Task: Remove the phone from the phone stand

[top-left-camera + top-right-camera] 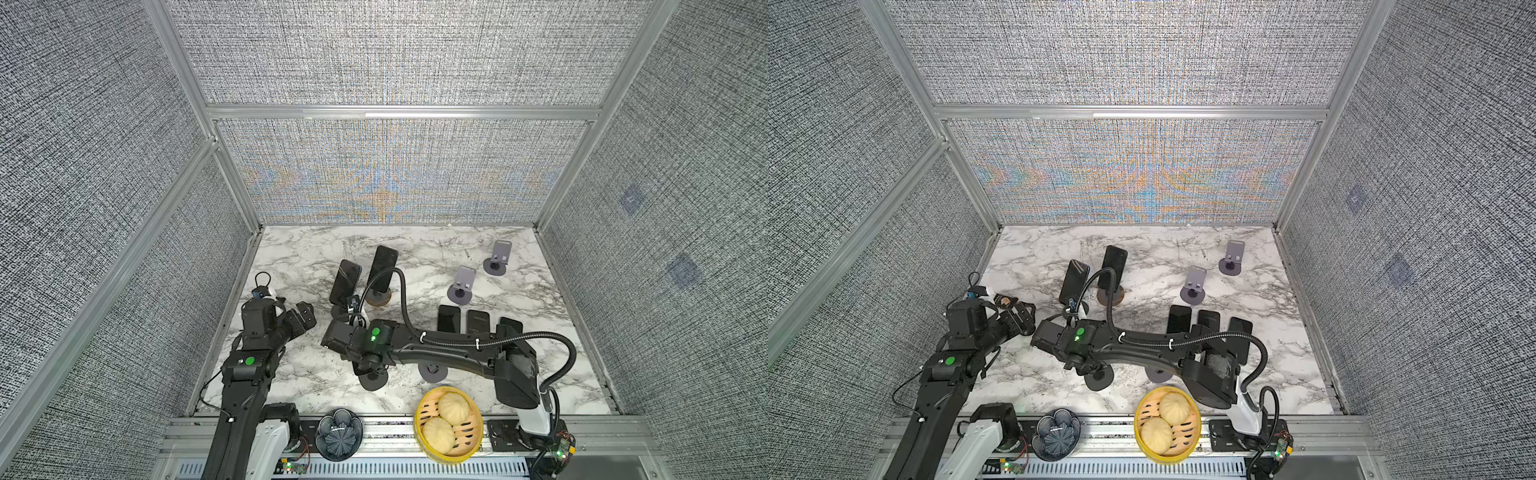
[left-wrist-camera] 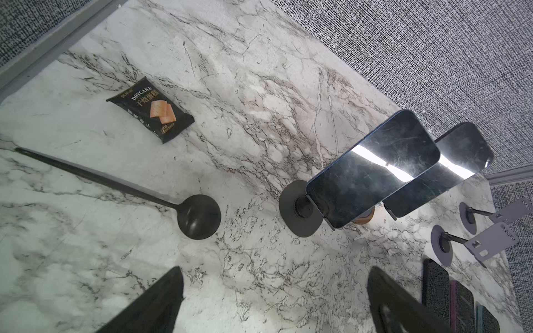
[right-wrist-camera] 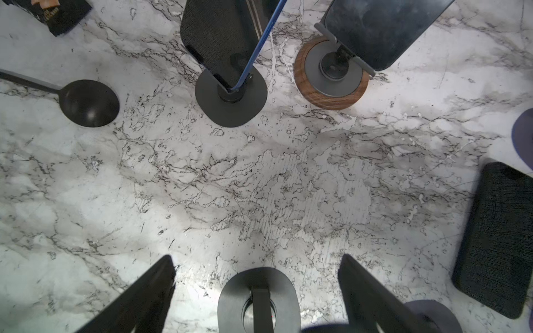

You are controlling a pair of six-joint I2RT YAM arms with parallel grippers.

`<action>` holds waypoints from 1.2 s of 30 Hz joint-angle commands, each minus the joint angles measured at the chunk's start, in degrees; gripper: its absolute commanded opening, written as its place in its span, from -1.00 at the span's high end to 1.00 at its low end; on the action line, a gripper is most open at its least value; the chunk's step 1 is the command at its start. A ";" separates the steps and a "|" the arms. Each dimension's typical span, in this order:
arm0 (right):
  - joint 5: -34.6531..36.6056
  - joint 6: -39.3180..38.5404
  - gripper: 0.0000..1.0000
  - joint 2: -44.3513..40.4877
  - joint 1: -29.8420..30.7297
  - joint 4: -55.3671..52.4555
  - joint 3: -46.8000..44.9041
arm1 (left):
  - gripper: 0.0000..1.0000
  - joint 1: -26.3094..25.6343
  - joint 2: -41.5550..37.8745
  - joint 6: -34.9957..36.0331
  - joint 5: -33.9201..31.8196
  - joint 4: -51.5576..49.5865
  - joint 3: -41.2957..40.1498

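Steamed buns, two, fill the bamboo steamer at the counter's near edge, beside a dark flower-shaped bowl. Two phones lean on their phone stands mid-counter. Left end effector gapes wide, empty. Right end effector is spread apart, gripping nothing, straddling another stand's base.

The right arm covers part of a dark stand base and of 3 flat phones.
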 commanded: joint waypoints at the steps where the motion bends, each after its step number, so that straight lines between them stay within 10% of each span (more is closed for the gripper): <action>1: 2.94 1.86 -0.78 0.59 0.11 -2.49 0.75 | -0.99 0.01 0.05 -0.08 0.60 0.91 -0.09; 16: 0.97 0.82 -0.40 -1.39 0.19 0.74 -1.08 | -0.99 -0.02 0.31 -0.09 0.81 1.08 -0.19; 36: -1.75 -2.28 -0.37 -11.71 -0.02 3.30 -3.53 | -0.99 -0.01 -0.09 0.01 0.34 0.83 -0.18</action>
